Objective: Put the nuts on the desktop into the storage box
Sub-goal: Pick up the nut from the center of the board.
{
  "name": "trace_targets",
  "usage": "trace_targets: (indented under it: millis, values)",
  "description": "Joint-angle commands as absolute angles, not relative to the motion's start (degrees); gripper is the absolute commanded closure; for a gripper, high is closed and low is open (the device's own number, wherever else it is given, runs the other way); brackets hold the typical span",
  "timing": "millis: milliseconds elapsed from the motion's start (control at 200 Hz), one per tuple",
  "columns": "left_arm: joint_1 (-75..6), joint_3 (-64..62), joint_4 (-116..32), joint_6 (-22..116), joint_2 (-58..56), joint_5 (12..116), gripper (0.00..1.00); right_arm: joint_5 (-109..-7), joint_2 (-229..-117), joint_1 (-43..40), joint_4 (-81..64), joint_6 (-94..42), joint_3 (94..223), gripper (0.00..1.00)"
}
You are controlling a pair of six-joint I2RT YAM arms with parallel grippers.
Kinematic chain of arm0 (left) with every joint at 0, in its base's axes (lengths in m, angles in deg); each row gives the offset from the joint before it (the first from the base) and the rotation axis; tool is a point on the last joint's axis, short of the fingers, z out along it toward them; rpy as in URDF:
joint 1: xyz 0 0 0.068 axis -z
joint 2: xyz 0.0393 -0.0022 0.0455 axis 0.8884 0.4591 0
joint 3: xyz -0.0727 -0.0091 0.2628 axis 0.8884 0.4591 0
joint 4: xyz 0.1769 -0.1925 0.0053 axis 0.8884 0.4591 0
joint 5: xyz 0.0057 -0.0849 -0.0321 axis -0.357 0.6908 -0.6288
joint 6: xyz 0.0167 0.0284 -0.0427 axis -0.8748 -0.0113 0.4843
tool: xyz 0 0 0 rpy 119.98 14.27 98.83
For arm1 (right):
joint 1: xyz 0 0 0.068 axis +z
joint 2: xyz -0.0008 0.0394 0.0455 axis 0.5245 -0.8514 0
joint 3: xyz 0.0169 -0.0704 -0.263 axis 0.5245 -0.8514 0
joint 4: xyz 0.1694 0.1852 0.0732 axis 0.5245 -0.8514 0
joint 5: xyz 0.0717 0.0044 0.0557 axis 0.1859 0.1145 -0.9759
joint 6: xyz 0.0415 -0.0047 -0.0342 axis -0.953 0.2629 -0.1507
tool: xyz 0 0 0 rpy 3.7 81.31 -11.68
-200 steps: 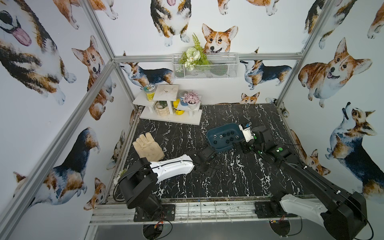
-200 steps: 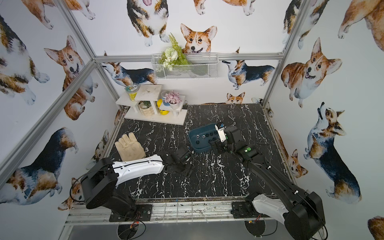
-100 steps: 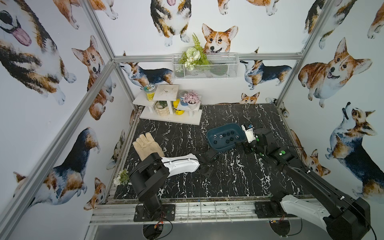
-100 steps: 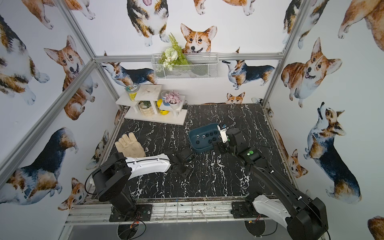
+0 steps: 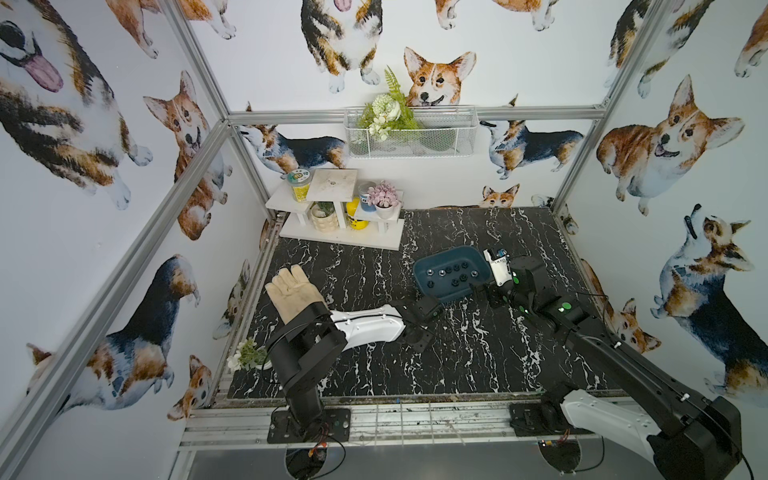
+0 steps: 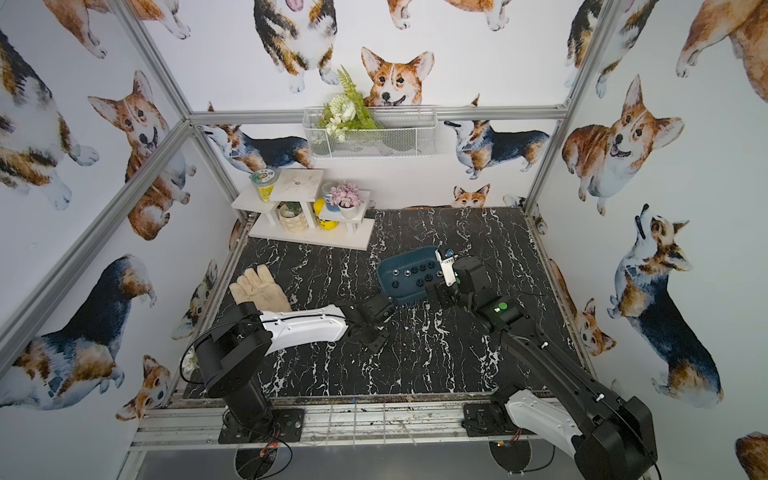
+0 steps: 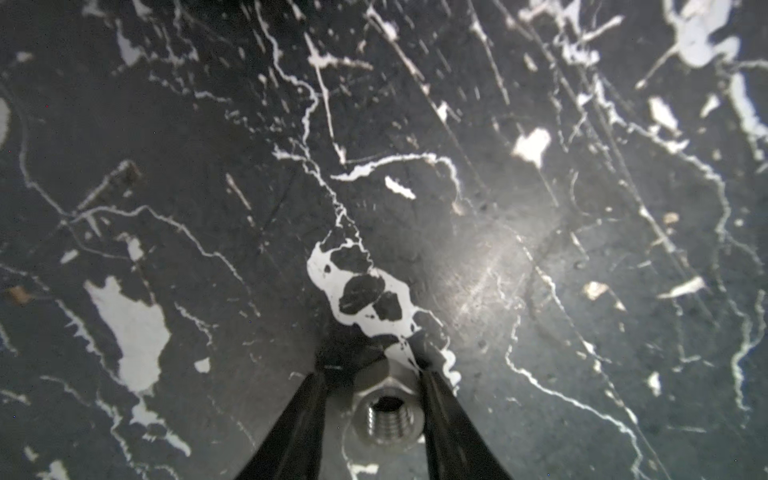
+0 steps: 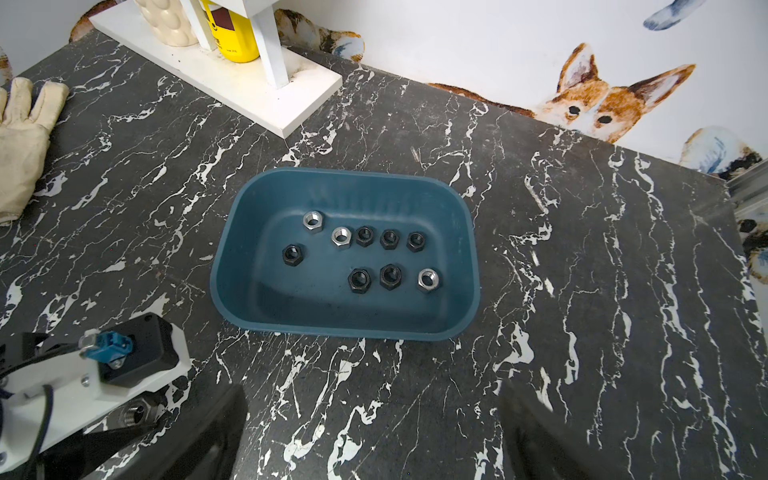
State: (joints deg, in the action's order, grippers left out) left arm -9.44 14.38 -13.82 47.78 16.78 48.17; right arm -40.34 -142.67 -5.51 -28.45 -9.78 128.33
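Fingers (image 7: 297, 428) of your left gripper (image 7: 370, 374) stand narrowly apart in the left wrist view, tips at the tabletop (image 7: 540, 208), bracketing one silver nut (image 7: 386, 415). One finger touches the nut's side. A sliver of tabletop shows between the nut and the other finger, so the grip is not closed. The nut lies flat, threaded hole up.

Right wrist view: your right gripper (image 8: 374, 407) is held over the tabletop just short of the storage box (image 8: 345, 183). Its fingers (image 8: 208, 440) are wide apart, with bare tabletop between them. The box sits flat and holds nine nuts (image 8: 390, 238), three silver and six black, all lying flat and none stacked. The silver nut (image 8: 135, 411) shows under the left gripper, outside the box. A pale glove (image 8: 20, 137) and a white shelf (image 8: 232, 83) lie beyond.

In both top views, the left gripper (image 5: 419, 343) (image 6: 376, 338) points down near the box's front left corner, and the arm hides its nut. The right gripper (image 5: 482, 289) (image 6: 434, 289) sits at the box's front right edge. The box (image 5: 419, 270) lies right of the tabletop's centre, well apart from the glove (image 5: 291, 291).
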Motion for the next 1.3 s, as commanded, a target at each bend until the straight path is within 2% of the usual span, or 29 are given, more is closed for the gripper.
trace_targets:
  millis: [0,110,220,295,395,475,661,741,846,961,1086,1186,1296]
  values:
    - [-9.2,15.3,-11.6,47.3,18.2,52.5,0.63,-40.2,-142.5,-5.6,-26.6,-10.4,128.5,0.0]
    - [-9.1,15.2,-10.0,47.3,17.9,52.3,0.78,-40.0,-142.2,-5.6,-26.5,-10.0,128.0,0.0]
    - [-9.0,15.3,-8.6,47.3,16.0,52.8,0.81,-41.1,-141.4,-5.6,-23.3,-11.1,126.9,0.0]
    - [-9.1,15.3,-7.8,47.4,14.7,53.9,0.81,-44.7,-139.0,-5.6,-18.2,-15.7,123.6,0.0]
    - [-9.4,14.9,-6.9,48.0,12.4,55.5,0.82,-56.6,-135.1,-5.6,-13.3,-13.1,119.6,0.0]
    - [-10.2,15.1,-7.5,48.6,10.9,58.1,0.82,-60.3,-132.1,-5.6,-8.4,-12.1,115.5,0.0]
    - [-16.4,16.2,-10.2,50.4,3.0,69.2,0.83,-74.4,-129.2,-5.4,3.6,-8.4,106.4,0.0]
    - [-20.9,18.2,-13.6,52.2,-0.4,77.6,0.84,-77.8,-128.6,-4.6,7.3,-6.7,103.4,0.01]
    - [-28.0,22.4,-21.4,57.8,-4.6,91.7,0.84,-77.5,-128.0,-0.8,12.0,-3.5,100.7,0.01]
    - [-32.1,26.7,-32.1,64.7,-7.9,102.6,0.84,-70.9,-128.9,7.2,21.5,-0.4,96.9,0.02]
    - [-33.0,29.1,-40.2,71.1,-9.4,108.4,0.84,-62.1,-133.6,14.2,33.6,-0.2,94.4,0.06]
    - [-33.4,32.9,-48.8,77.1,-10.5,111.3,0.84,-58.8,-138.3,16.7,40.0,0.6,93.9,0.09]
    - [-33.5,33.5,-50.0,78.1,-11.0,111.9,0.84,-56.3,-142.2,18.2,44.0,1.1,94.7,0.16]
